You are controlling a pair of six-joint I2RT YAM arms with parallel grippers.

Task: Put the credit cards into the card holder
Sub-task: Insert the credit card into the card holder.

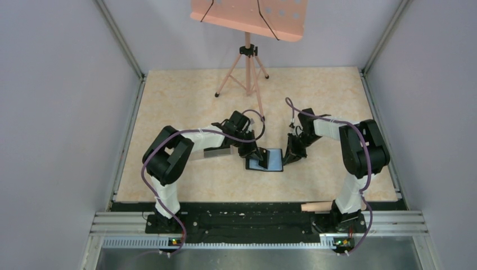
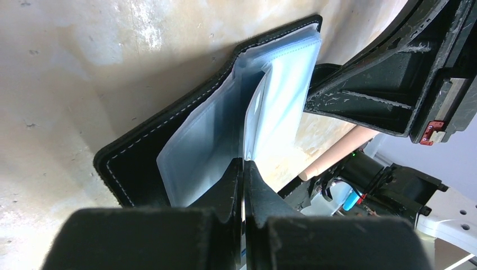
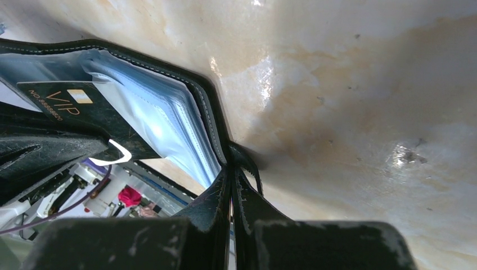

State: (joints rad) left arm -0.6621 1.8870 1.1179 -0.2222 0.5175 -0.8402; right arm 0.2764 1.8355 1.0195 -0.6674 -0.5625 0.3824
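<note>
Top view: black leather bifold card holder [image 1: 269,161] lay open on the beige bench [image 1: 185,101], between left claw [image 1: 254,153] and right claw [image 1: 288,157].
Left wrist: left claw [image 2: 243,169] was pinched shut on a clear bluish plastic sleeve [image 2: 259,107], standing it upright.
Right wrist: right claw [image 3: 232,174] was clamped on the cover edge. Black VIP credit card [image 3: 67,104] sat against the sleeves, depth unclear.
Suggest: pin cover, hold sleeve taut, push card straight down the pocket.

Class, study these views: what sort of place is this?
Probably a robotics lab test cell: plain grey wall panels enclose a beige marbled tabletop, and two black-and-white robot arms are bolted to its near edge.
</note>
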